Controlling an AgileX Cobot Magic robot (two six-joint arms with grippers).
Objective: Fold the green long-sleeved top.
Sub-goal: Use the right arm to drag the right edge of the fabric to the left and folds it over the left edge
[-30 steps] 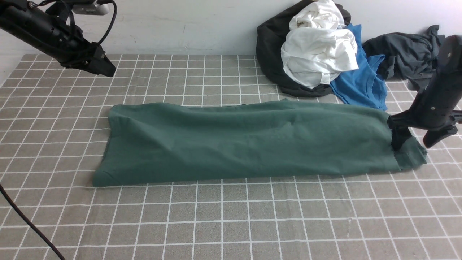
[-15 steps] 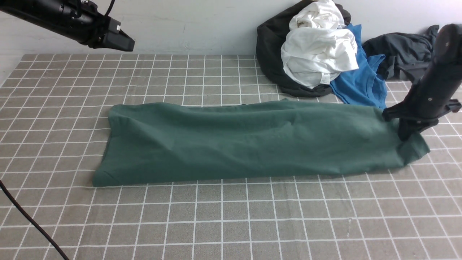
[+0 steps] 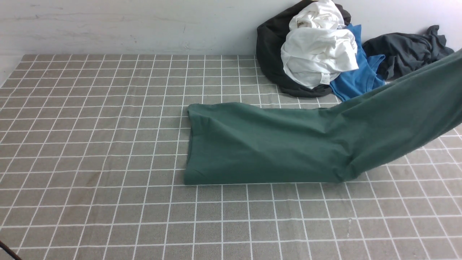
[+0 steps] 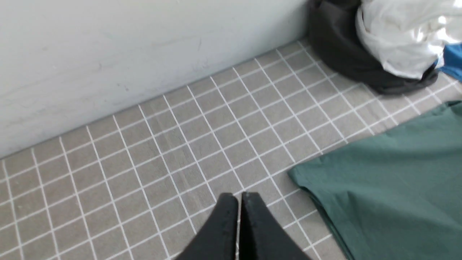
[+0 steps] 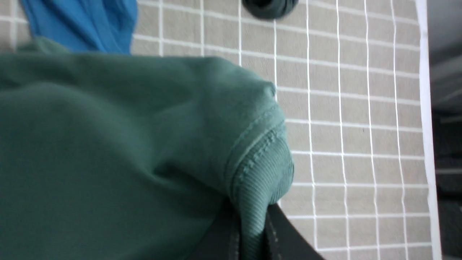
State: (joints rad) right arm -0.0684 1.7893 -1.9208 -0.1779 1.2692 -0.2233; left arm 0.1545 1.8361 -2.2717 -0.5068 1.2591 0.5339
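The large dark green long-sleeved cotton top (image 3: 274, 144) lies folded into a long band on the grey-brown checked surface (image 3: 108, 144), right of the middle in the front view. Its left end rests flat on the cloth. Its right end is lifted off the surface and slants upward until it leaves that view at the right edge.

The right fingers (image 5: 288, 234) are closed tightly on the top's ribbed edge, and the fabric bunches out from between them in the right wrist view. That arm does not show in the front view.

The left fingers (image 4: 223, 224) are pressed together with nothing between them. They hang over bare checked cloth, near the flat left end of the top but not touching it.

At the far side of the surface, against the white wall (image 3: 144, 25), sits a heap of clothes. A crumpled white garment (image 3: 317, 54) lies on top of a black garment (image 3: 269, 54). A bright blue T-shirt (image 3: 361, 79) spreads beside them, and its lower part is hidden behind the raised green fabric. A dark grey garment (image 3: 408, 54) lies crumpled further right.
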